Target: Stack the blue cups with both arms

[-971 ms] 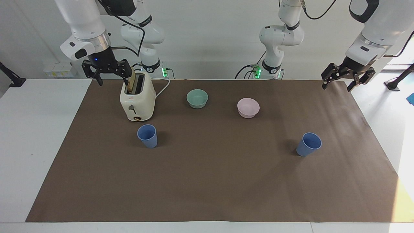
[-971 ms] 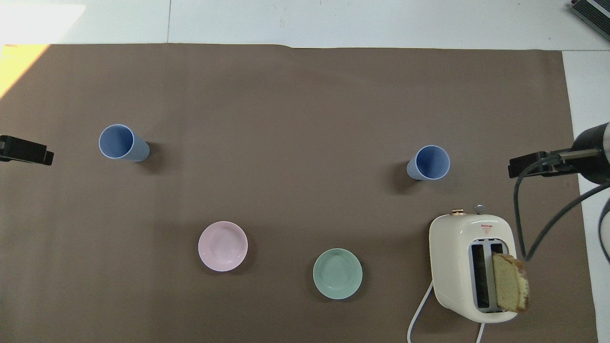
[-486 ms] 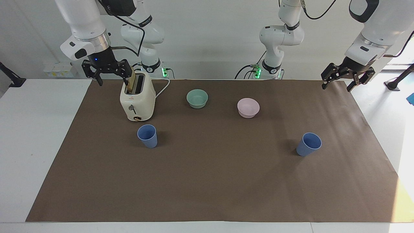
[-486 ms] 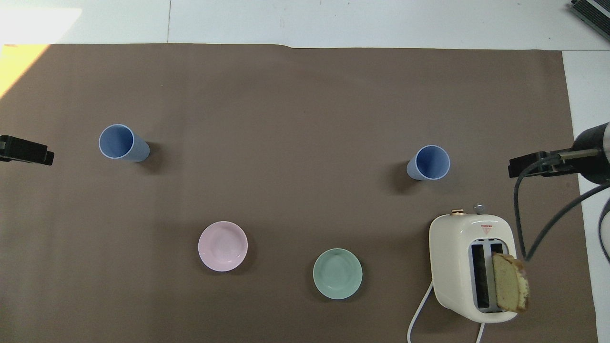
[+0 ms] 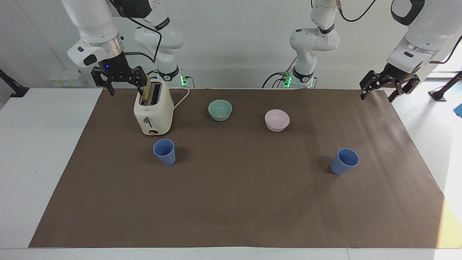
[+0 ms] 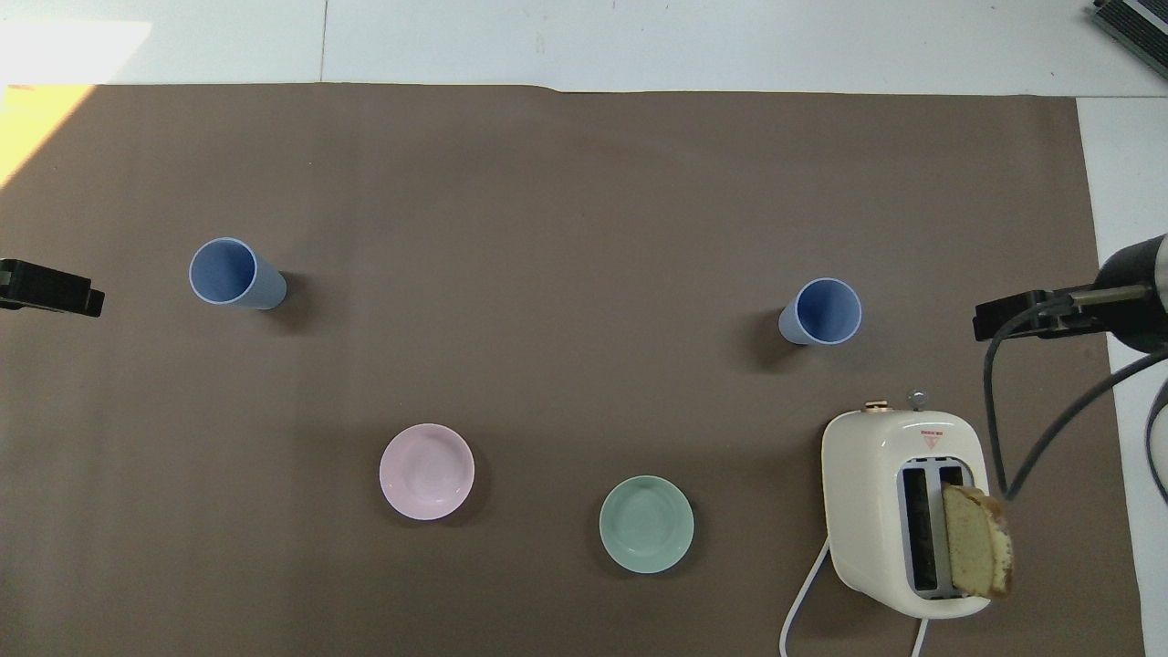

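Note:
Two blue cups stand upright and apart on the brown mat. One cup (image 5: pixel 165 151) (image 6: pixel 826 312) is beside the toaster at the right arm's end. The other cup (image 5: pixel 344 161) (image 6: pixel 233 274) is toward the left arm's end. My right gripper (image 5: pixel 124 89) (image 6: pixel 1013 315) hangs open and empty in the air beside the toaster's top. My left gripper (image 5: pixel 376 96) (image 6: pixel 50 290) hangs open and empty over the mat's corner at its own end. Neither gripper touches a cup.
A cream toaster (image 5: pixel 153 113) (image 6: pixel 903 511) holds a bread slice (image 6: pixel 976 552) in one slot, its cord trailing toward the robots. A mint-green bowl (image 5: pixel 220 109) (image 6: pixel 646 524) and a pale pink bowl (image 5: pixel 277 120) (image 6: pixel 426 471) sit nearer to the robots than the cups.
Both grippers have stayed practically still. The cups, bowls and toaster have not moved.

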`<state>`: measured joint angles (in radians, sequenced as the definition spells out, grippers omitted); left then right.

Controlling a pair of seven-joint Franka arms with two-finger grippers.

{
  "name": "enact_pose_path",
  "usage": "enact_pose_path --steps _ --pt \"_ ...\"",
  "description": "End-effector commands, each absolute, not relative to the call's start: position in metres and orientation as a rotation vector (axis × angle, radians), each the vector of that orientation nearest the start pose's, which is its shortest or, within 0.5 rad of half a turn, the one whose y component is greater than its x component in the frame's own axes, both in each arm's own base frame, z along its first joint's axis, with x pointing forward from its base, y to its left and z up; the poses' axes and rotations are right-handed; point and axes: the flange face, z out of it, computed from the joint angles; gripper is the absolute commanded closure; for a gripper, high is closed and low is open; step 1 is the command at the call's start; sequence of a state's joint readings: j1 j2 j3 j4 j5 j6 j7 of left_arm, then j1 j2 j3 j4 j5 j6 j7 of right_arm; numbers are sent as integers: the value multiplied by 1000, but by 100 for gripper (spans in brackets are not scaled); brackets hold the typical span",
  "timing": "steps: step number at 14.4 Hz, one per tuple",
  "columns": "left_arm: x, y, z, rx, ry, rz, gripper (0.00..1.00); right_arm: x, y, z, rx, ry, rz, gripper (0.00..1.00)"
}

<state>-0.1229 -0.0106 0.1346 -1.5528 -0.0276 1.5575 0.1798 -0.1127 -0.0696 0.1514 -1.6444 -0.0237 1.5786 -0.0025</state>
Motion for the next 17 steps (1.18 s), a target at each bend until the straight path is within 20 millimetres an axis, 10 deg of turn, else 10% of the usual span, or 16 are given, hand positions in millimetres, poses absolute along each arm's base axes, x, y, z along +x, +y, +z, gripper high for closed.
enact_pose_path --steps 1,17 --pt "545 6 641 -3164 252 -19 0 528 16 628 -3169 -63 -30 0" --pt "560 23 612 -3143 323 -164 0 529 4 628 -3164 -116 -31 0"
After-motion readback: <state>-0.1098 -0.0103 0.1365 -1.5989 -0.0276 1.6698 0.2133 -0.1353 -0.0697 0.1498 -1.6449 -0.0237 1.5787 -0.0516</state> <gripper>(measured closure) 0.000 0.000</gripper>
